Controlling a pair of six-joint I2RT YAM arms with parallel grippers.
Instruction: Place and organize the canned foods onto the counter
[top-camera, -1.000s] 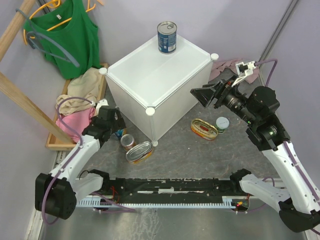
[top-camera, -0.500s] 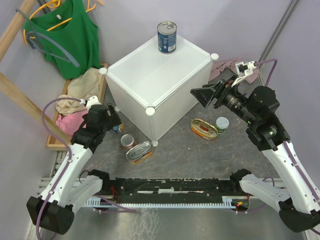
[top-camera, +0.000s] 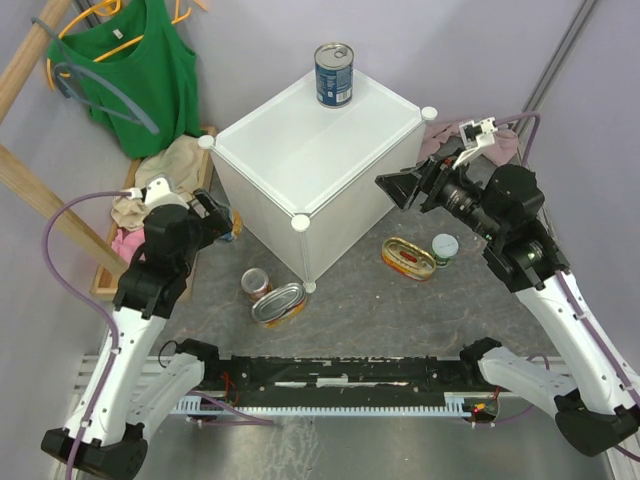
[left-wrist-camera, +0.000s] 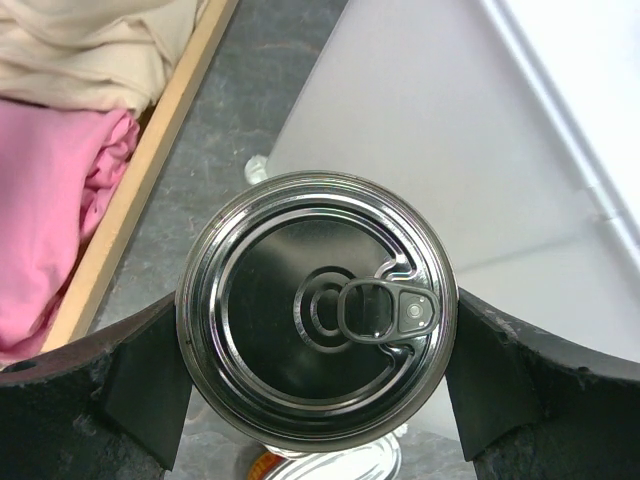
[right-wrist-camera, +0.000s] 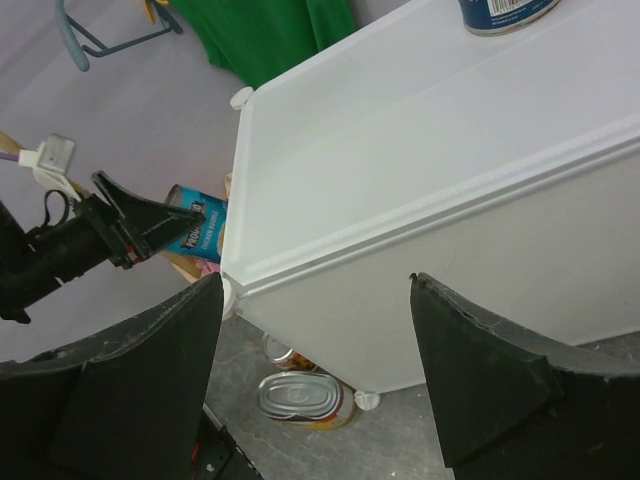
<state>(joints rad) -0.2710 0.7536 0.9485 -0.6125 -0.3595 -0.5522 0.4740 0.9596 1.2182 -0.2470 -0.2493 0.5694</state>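
The white cube counter stands at centre with one tall blue can on its far corner. My left gripper is shut on the second tall blue can, held off the floor beside the counter's left wall; it also shows in the right wrist view. My right gripper is open and empty at the counter's right side. On the floor lie the orange-red can, an oval tin, another oval tin and the green-white can.
A wooden tray of pink and beige clothes lies left of the counter, under a wooden rack with a green top. A pink cloth lies behind the right arm. A black rail runs along the near edge.
My left gripper has risen from the floor beside the orange-red can with the blue can and moved left and away. My right gripper has shifted slightly left.
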